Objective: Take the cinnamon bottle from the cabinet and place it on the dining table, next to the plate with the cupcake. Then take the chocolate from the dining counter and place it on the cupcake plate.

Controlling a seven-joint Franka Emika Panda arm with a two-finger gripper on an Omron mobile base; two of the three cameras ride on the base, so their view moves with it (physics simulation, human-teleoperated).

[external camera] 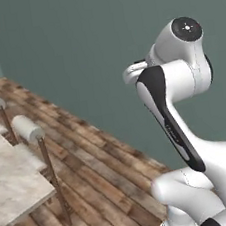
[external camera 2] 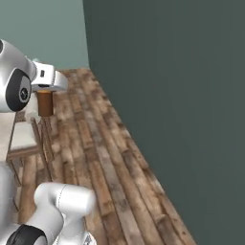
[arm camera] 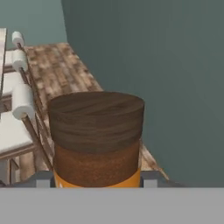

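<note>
- Nearest: the cinnamon bottle sits between the fingers, dark wood-grain cap toward the hand camera, brown body below it, an orange band at the base. The fingers are clamped on its sides.
- In the right base view the same bottle hangs under the white hand, well above the plank floor, clear of everything.
- Step in hand, as I judge it: the first half of the task, carrying the cinnamon to the dining table. The bottle is out of the cabinet and travelling; no set-down yet.
- Just beyond the arm, to its left, a pale marble tabletop with a row of stools, padded tops on thin brown legs, along its edge.
- Plate, cupcake and chocolate: none to be seen from here, so the target spot is not located.
- Far side: a plain grey-green wall running along the floor.
- Next move calls for: turning the base and arm toward the tabletop, finding the cupcake plate, then lowering the bottle upright beside it, not on it, before letting go.
- Watch the stool tops on the approach; they stand between hand and tabletop.
</note>
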